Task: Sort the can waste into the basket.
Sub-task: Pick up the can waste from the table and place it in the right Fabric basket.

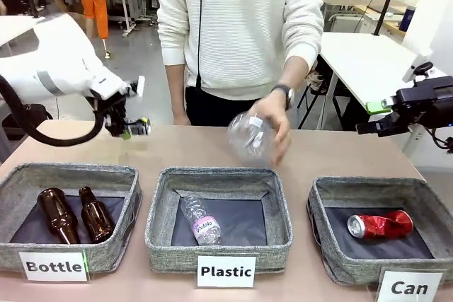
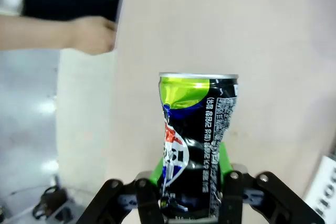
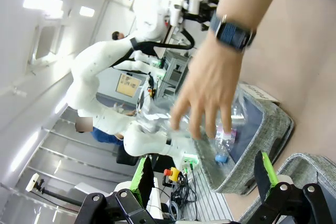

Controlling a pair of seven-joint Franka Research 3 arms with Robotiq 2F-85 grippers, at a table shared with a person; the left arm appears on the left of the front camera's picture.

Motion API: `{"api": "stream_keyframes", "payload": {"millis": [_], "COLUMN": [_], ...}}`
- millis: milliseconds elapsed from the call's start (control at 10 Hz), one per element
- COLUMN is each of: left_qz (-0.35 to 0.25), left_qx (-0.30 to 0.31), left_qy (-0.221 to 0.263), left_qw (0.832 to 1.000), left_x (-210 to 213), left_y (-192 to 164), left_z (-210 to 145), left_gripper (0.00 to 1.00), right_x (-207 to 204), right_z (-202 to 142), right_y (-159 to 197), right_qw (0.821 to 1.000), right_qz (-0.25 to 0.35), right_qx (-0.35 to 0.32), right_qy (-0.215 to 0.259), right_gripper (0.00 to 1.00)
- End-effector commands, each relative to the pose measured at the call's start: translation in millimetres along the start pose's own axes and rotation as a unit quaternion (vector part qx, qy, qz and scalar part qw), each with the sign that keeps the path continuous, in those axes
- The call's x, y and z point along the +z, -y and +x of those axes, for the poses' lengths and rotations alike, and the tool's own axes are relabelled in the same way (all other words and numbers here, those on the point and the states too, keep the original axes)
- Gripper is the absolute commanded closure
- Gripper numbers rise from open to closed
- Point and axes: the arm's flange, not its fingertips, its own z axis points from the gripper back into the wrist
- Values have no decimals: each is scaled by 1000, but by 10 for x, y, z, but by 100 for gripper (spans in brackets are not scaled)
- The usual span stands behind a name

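My left gripper (image 2: 191, 205) is shut on a crushed black can (image 2: 197, 140) with white print and a green patch, held top away from the camera over the bare tabletop. From the front, that gripper (image 1: 134, 129) hangs above the table's far left, behind the "Bottle" bin. A crushed red can (image 1: 380, 225) with a silver top lies inside the grey basket (image 1: 350, 268) labelled "Can" at the front right. Above and behind this basket my right gripper (image 1: 374, 127) stands open with nothing between its fingers (image 3: 265, 170).
A person's hand (image 1: 274, 119) holds a clear plastic bottle (image 1: 249, 136) over the middle "Plastic" bin (image 1: 219, 249), which holds another clear bottle (image 1: 200, 221). Two brown glass bottles (image 1: 58, 215) lie in the "Bottle" bin (image 1: 71, 175). The person's other hand (image 2: 92, 35) is near the far edge.
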Motion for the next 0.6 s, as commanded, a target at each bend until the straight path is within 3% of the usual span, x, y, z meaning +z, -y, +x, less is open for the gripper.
{"api": "stream_keyframes", "payload": {"millis": [0,200,500], "left_qz": [18,26,4], "left_qx": [46,41,16], "left_qy": [47,64,137], "left_qw": [998,997,990], "left_x": [837,1590,2152], "left_y": [336,916,1975], "left_z": [-296,-626,-927], "left_gripper": [100,100,100], "right_x": [15,15,15], "right_z": [14,14,14], "right_y": [-10,-10,-10], "right_qw": [1000,1000,1000], "right_qz": [5,5,5], "right_qx": [12,12,12], "right_qy": [0,0,0], "right_gripper": [0,0,0]}}
